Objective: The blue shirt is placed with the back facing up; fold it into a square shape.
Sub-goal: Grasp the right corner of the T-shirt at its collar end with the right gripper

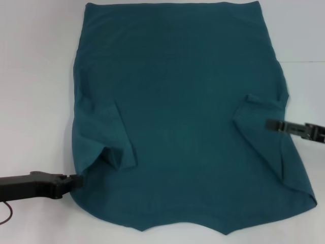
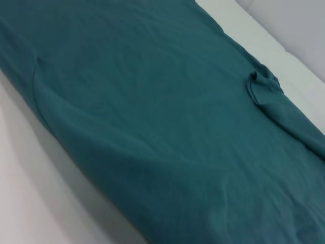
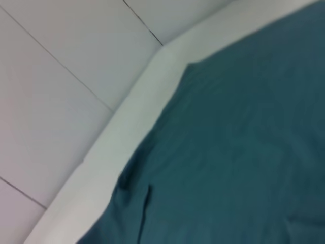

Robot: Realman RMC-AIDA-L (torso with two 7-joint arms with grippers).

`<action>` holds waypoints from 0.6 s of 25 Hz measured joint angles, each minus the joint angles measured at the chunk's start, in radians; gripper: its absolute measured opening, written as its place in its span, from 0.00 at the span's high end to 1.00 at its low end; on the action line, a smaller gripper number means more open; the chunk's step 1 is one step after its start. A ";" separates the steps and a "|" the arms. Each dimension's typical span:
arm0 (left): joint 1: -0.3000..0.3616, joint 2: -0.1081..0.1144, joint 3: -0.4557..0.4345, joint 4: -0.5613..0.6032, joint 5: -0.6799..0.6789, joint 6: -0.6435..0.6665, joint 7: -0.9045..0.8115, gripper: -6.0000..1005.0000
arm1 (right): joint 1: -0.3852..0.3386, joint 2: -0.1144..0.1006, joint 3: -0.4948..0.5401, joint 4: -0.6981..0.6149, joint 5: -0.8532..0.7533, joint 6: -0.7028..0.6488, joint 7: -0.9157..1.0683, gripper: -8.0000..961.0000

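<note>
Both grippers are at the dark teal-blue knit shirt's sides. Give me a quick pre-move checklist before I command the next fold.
1. Dark teal-blue knit shirt lies spread on the white table: ok.
2. Both short sleeves already folded inward onto the body: ok.
3. Left gripper is at the shirt's near-left edge: ok.
4. Left gripper actually pinching cloth: ok.
5. Right gripper sits over the right sleeve fold: ok; its grasp: none, it is open.
6. Cloth smooth for a square fold: not ok, the near edge is uneven and the right side is creased.
</note>
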State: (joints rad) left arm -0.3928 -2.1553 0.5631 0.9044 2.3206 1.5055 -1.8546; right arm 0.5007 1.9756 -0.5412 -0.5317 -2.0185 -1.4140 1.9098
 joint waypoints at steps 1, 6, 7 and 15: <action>0.000 0.000 -0.002 0.000 0.000 -0.002 0.000 0.96 | -0.004 -0.006 0.000 -0.002 -0.014 -0.007 0.017 0.06; -0.001 -0.001 -0.009 0.000 -0.014 -0.008 -0.005 0.96 | -0.045 -0.034 0.000 -0.039 -0.112 -0.052 0.127 0.06; -0.001 -0.001 -0.009 0.000 -0.017 -0.008 -0.006 0.96 | -0.054 -0.037 0.000 -0.046 -0.122 -0.062 0.140 0.06; -0.002 -0.002 -0.009 -0.006 -0.022 -0.024 -0.009 0.96 | -0.102 -0.062 0.006 -0.064 -0.175 -0.122 0.205 0.06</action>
State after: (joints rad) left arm -0.3949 -2.1572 0.5537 0.8985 2.2982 1.4817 -1.8636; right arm 0.3987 1.9138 -0.5350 -0.5953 -2.1930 -1.5362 2.1150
